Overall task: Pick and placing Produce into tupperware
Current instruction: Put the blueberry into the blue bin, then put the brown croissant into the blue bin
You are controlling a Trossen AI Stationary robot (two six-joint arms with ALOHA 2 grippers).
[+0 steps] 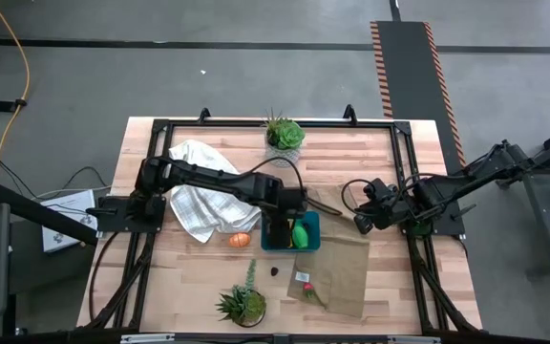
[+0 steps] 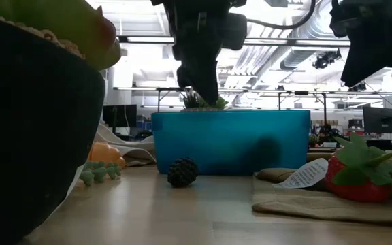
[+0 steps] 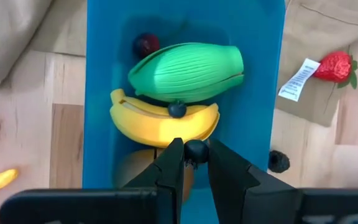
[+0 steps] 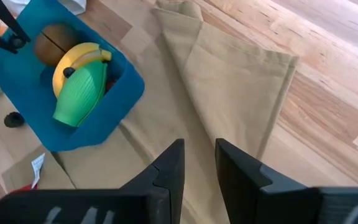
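Observation:
The teal tupperware (image 1: 311, 222) stands at the table's middle and holds a ribbed green piece (image 3: 185, 71), a yellow banana (image 3: 160, 124), a brown round piece (image 3: 129, 173), a dark red berry (image 3: 146, 43) and a small dark berry (image 3: 177, 109) lying on the banana. My left gripper (image 3: 196, 152) hangs over the tupperware's brown-piece end, shut on another small dark berry (image 3: 196, 149). My right gripper (image 4: 199, 163) is open and empty above the tan cloth (image 4: 229, 81), to the right of the tupperware. My left gripper pinches the small dark berry's two sides (image 3: 196, 148) between its two fingertips, coming from above and pointing down. The berry is lifted clear, above the banana and the brown piece inside the tupperware.
An orange piece (image 1: 240, 240) lies left of the tupperware, beside a white cloth (image 1: 203, 191). A blackberry (image 1: 274, 270) lies on the wood in front of the tupperware. A strawberry with a tag (image 1: 306, 285) lies on the tan cloth. Spiky potted plants stand at the far edge (image 1: 284, 134) and near edge (image 1: 242, 304).

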